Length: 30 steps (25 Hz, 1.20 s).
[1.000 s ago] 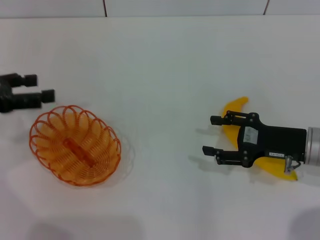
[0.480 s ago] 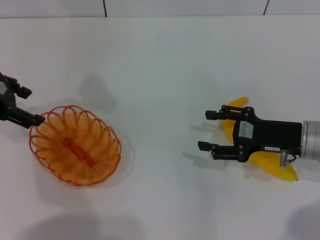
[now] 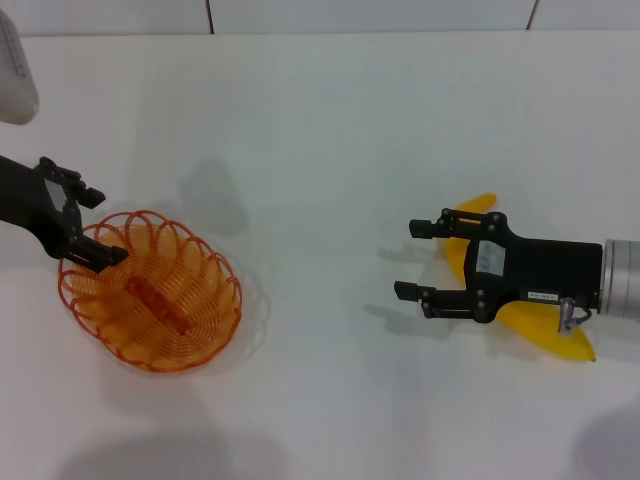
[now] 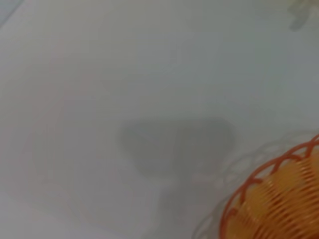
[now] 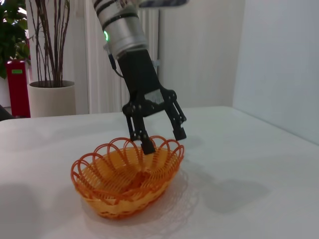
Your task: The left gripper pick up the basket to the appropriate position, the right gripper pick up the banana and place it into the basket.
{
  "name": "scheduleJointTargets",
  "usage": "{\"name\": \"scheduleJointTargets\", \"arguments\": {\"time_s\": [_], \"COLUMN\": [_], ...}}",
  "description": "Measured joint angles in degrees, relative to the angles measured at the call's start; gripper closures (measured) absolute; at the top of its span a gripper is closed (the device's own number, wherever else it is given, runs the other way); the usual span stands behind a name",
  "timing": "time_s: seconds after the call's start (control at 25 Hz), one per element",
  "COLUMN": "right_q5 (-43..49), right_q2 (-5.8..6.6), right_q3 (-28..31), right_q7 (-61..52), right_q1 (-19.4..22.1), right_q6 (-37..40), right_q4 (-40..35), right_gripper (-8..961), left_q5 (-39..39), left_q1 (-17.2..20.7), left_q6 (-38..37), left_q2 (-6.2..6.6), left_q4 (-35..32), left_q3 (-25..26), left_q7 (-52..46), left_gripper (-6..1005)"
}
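The orange wire basket (image 3: 150, 292) stands on the white table at the left. My left gripper (image 3: 103, 226) is open at the basket's far-left rim, one finger inside the rim and one outside. The right wrist view shows this too: basket (image 5: 127, 179), left gripper (image 5: 163, 140) straddling the rim. The left wrist view shows only a part of the basket (image 4: 281, 199). The yellow banana (image 3: 545, 325) lies at the right, partly hidden under my right gripper (image 3: 408, 259), which is open and empty, its fingers pointing left past the banana's far tip.
The table (image 3: 320, 130) is white, with a tiled wall along its back edge. The left arm's white housing (image 3: 15, 70) shows at the top left. A potted plant (image 5: 50, 97) stands beyond the table in the right wrist view.
My left gripper has moved right and down from beside the basket to its rim, now straddling it. My right gripper has shifted slightly left over the banana, still open.
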<state>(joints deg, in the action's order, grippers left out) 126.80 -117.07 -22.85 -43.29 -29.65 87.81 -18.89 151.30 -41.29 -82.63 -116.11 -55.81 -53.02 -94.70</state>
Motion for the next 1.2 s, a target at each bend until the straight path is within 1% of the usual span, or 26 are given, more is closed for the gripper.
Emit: {"name": "scheduleJointTargets", "arguments": {"time_s": [0.12, 0.36, 0.56, 0.72, 0.92, 1.16, 1.2], "right_q5": [0.0, -0.1, 0.0, 0.0, 0.0, 0.1, 0.1], "right_q2": [0.01, 0.01, 0.00, 0.04, 0.08, 0.09, 0.09], "right_q3": [0.0, 0.0, 0.0, 0.0, 0.0, 0.0, 0.0], "right_q7": [0.0, 0.0, 0.1, 0.1, 0.2, 0.2, 0.2], "right_q1": [-0.1, -0.1, -0.4, -0.6, -0.6, -0.6, -0.6], "right_q6": [0.0, -0.4, -0.5, -0.6, -0.6, -0.6, -0.6], "right_q4": [0.4, 0.8, 0.8, 1.4, 1.5, 1.5, 1.5], "right_gripper": [180, 180, 180, 181, 181, 181, 181], "left_q5": [0.4, -0.1, 0.0, -0.1, -0.1, -0.1, -0.1], "left_q1": [-0.4, -0.6, -0.9, -0.9, -1.0, -1.1, -1.1], "left_q6": [1.6, 3.7, 4.8, 5.0, 5.1, 5.0, 4.9], "left_q2": [-0.02, -0.14, -0.16, -0.17, -0.17, -0.17, -0.17], "left_q4": [1.7, 2.0, 2.6, 2.6, 2.6, 2.5, 2.4], "left_q3": [-0.7, -3.6, -5.2, -5.4, -5.4, -5.4, -5.4], "left_q7": [-0.1, -0.8, -2.0, -2.1, -2.2, -2.4, -2.5], "left_gripper": [176, 182, 305, 403, 619, 842, 856]}}
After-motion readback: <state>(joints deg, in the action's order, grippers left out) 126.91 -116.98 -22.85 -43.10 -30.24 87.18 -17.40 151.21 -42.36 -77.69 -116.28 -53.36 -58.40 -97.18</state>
